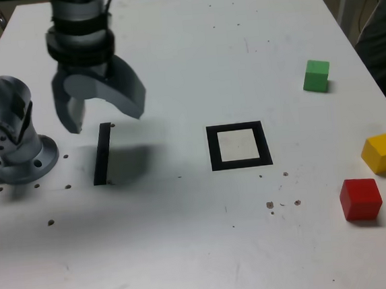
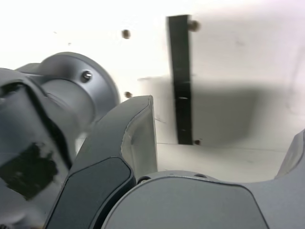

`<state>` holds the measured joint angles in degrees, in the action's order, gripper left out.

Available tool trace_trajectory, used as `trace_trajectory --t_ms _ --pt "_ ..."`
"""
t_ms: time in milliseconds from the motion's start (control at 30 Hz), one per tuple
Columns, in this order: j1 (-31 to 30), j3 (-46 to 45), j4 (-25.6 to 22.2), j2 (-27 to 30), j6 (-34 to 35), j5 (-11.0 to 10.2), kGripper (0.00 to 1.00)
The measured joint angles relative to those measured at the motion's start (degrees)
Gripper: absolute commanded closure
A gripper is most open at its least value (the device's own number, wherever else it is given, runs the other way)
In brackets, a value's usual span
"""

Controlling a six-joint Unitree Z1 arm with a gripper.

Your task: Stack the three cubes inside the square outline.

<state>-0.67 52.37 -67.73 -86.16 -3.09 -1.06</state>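
A plain white counter, speckled with a few small dark marks, fills the scene, with the grey base of the arm standing at the exterior view's left. The claw hangs above the counter beside that base, its two grey jaws spread wide and holding nothing, over a narrow straight black strip which the wrist view also shows lying flat between the jaws. The thick black square outline with a pale centre sits near the middle of the counter and is bare, so no cube is placed yet. The three matte cubes stand well apart from it toward the exterior view's right: the small green cube farthest back, the small yellow cube near the edge, and the small red cube just beside the yellow one, in front of it. The step in hand looks like the first reach. To do it well, I would judge that the claw should cross above the outline, come straight down over one cube, and turn its jaws to meet two flat faces squarely. The green one stands alone and seems easiest; between red and yellow a jaw could nudge the neighbour.
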Motion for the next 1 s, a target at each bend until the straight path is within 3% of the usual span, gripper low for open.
trace_trajectory --t_ms 600,1000 --pt "-12.7 24.8 -10.0 -14.3 6.4 -0.2 0.00" --pt "-15.6 36.9 -10.8 -22.2 8.6 0.7 0.00"
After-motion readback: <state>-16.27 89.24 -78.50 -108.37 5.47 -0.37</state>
